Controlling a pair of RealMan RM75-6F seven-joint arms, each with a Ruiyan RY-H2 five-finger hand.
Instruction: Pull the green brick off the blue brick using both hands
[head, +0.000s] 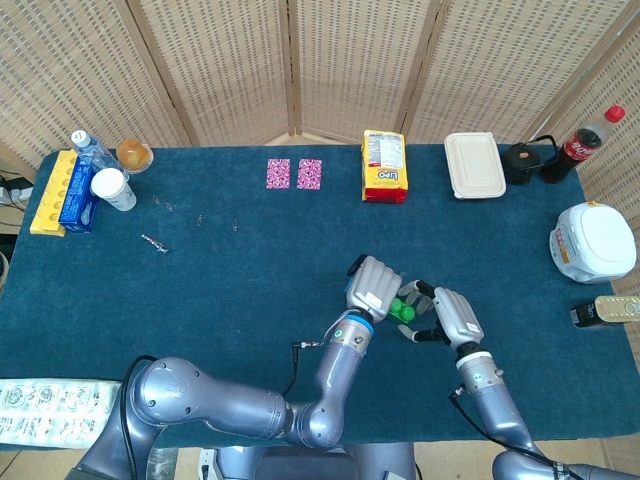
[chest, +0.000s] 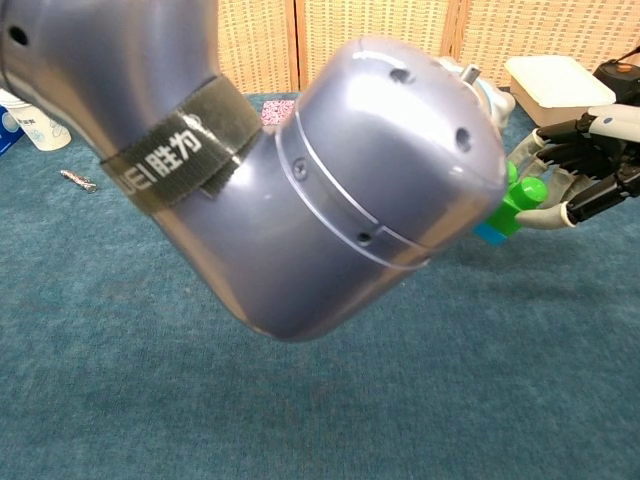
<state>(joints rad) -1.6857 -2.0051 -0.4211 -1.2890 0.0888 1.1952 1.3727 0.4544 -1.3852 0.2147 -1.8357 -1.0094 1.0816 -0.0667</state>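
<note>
The green brick (head: 405, 306) sits between my two hands just right of the table's middle, still stacked on the blue brick (chest: 490, 233), of which only a corner shows. My left hand (head: 373, 285) is curled over the bricks' left side and holds the blue one. In the chest view my own left forearm (chest: 330, 190) hides that grip. My right hand (head: 450, 315) closes in from the right. Its fingers (chest: 575, 150) wrap the green brick (chest: 520, 195) from behind, with the thumb at its near side.
A yellow snack bag (head: 385, 166), a white lunch box (head: 474, 165) and a cola bottle (head: 590, 135) line the far edge. A white cooker (head: 592, 240) stands at the right. Pink cards (head: 294, 173), a paper cup (head: 112, 188) and a screw (head: 155, 243) lie to the left.
</note>
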